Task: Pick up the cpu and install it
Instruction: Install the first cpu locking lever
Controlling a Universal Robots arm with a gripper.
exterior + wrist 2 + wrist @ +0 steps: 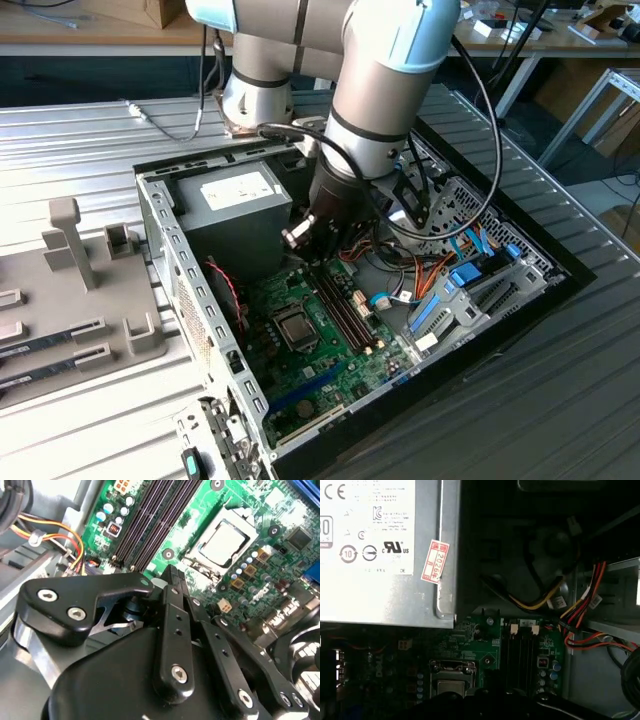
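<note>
Exterior view: the arm reaches into the open case (160, 215) at frame centre. The gripper (322, 245) hangs above the board (330, 350), close over the memory slots (345, 305). The cpu (297, 328) lies in its socket, lower centre, just beside the slots and apart from the gripper. Whether the fingers are apart or together cannot be told here.

Second wrist view: the fingers (172, 587) meet at one narrow tip at frame centre with no visible gap and nothing between them, so the gripper reads as closed and empty. The cpu (226, 541) sits at upper right, seated flat in the socket, silver top showing, frame around it. Whether the frame is latched cannot be told.

First wrist view: the cpu (451, 687) appears at lower centre, below the power supply (385, 550). Loose cables (580, 610) run at right.

Risks, as judged: a descent from this position would strike the slots or small board parts, since the tip hangs over them. A sideways move could snag the cables. Any pressure on an unlatched chip could shift it and damage socket pins.
</note>
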